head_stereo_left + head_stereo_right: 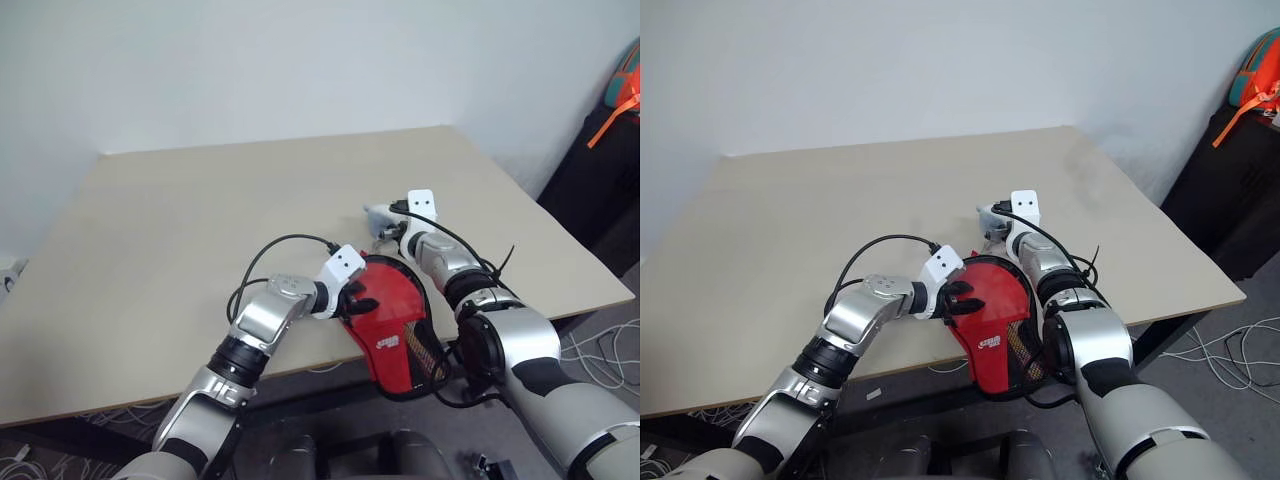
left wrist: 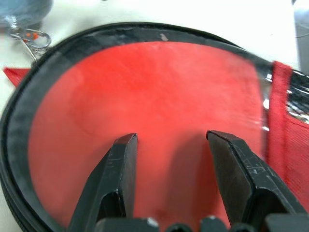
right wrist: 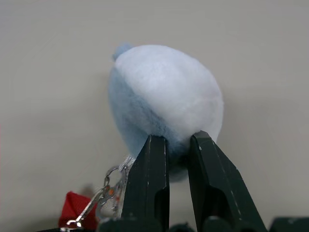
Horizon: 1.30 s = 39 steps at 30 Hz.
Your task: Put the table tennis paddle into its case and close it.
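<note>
At the near table edge lies the case [image 1: 405, 340] with the table tennis paddle [image 2: 145, 106] already inside, its red face behind the clear half. On it rests the left gripper [image 2: 169, 159], fingers spread apart and pressing the cover flat, gripping nothing. Just beyond, the right gripper [image 3: 178, 159] has its fingers clamped on the pale blue pompom [image 3: 166, 101], joined by a small chain to the zip. I judge the closing step is in hand; next, pull the pompom steadily along the rim while holding the case still.
</note>
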Motion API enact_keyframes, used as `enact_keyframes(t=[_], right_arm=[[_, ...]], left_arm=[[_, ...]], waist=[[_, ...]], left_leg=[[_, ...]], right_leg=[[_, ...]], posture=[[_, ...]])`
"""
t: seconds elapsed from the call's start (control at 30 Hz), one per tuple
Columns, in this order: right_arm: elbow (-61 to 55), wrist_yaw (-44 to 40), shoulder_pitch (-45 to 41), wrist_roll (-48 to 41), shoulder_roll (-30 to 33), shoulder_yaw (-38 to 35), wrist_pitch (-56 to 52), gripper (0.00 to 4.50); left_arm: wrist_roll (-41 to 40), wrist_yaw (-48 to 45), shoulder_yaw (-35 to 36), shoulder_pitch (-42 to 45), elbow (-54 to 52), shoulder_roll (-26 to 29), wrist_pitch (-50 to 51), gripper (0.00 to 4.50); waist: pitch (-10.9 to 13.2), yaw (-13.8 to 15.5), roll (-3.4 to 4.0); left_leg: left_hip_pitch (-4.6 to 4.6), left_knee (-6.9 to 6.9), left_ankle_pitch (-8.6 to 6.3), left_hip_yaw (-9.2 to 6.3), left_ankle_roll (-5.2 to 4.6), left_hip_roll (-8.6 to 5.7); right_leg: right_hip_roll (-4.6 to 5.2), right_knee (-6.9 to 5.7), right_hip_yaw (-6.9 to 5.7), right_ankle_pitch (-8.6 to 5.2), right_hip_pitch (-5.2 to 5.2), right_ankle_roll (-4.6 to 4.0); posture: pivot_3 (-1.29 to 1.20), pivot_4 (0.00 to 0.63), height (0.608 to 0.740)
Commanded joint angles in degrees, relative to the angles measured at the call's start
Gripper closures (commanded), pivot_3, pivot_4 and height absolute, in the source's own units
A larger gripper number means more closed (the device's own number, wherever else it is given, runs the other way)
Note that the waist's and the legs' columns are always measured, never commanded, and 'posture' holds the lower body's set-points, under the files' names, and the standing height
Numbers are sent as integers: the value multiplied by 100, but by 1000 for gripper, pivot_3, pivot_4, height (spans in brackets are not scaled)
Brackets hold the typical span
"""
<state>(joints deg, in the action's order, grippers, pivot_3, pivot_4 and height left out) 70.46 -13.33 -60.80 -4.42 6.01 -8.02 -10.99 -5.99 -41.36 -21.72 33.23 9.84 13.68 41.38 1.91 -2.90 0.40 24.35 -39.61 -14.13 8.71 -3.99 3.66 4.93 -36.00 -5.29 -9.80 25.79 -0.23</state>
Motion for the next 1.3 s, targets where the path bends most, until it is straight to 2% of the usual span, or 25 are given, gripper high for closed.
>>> enact_keyframes(t=[0.03, 0.23, 0.37, 0.63, 0.87, 1.17, 1.3], right_arm=[[-730, -48, 186, -1, 197, 41, -224, 4313], [-2347, -93, 926, -101, 535, -5, -1202, 4313], [-3919, -55, 1651, -378, 903, -313, -2288, 4313], [-6070, 19, 2575, -975, 1291, -793, -4105, 4313], [-7759, -392, 3641, -1608, 1855, -998, -5544, 4313], [-8487, -1022, 5263, -1686, 2827, -605, -5652, 4313], [-8904, -1577, 5884, -1907, 3300, -711, -5388, 4313]], left_arm=[[174, 10, -205, 46, 382, -67, 60, 2125], [255, -85, -276, 120, 574, -115, -7, 2125], [240, -149, -315, 130, 625, -163, 4, 2125], [311, -177, -389, 186, 820, -277, -72, 2125], [375, -224, -395, 206, 972, -395, -154, 2125], [428, -288, -401, 329, 1260, -573, -305, 2125], [452, -339, -406, 381, 1381, -635, -398, 2125]], waist=[[0, 0, 1], [-1, 35, 3], [-4, 45, 7], [-14, 115, 24], [-14, 192, 25], [-18, 347, 28], [-18, 371, 27]], left_leg=[[-6, 0, 0, 0, 0, 0], [-25, 1, -1, -17, -1, 2], [-28, 1, -4, -44, -6, 7], [-37, 1, -28, -50, -48, 5], [-39, 1, -36, -55, -60, 10], [-51, 1, -40, -79, -67, -2], [-50, 2, -46, -99, -76, -25]], right_leg=[[0, 3, -3, 0, -7, 0], [4, 10, -7, -1, -27, 0], [14, 13, -9, -3, -35, 3], [21, 15, -10, -6, -44, 3], [31, 19, -13, -17, -46, -3], [50, 27, -37, -26, -56, 5], [81, 27, -60, -40, -68, 24]], posture=[[0, 0, 724], [0, 0, 724], [0, 0, 724], [0, 0, 724], [0, 0, 724], [0, 0, 724], [0, 0, 724]])
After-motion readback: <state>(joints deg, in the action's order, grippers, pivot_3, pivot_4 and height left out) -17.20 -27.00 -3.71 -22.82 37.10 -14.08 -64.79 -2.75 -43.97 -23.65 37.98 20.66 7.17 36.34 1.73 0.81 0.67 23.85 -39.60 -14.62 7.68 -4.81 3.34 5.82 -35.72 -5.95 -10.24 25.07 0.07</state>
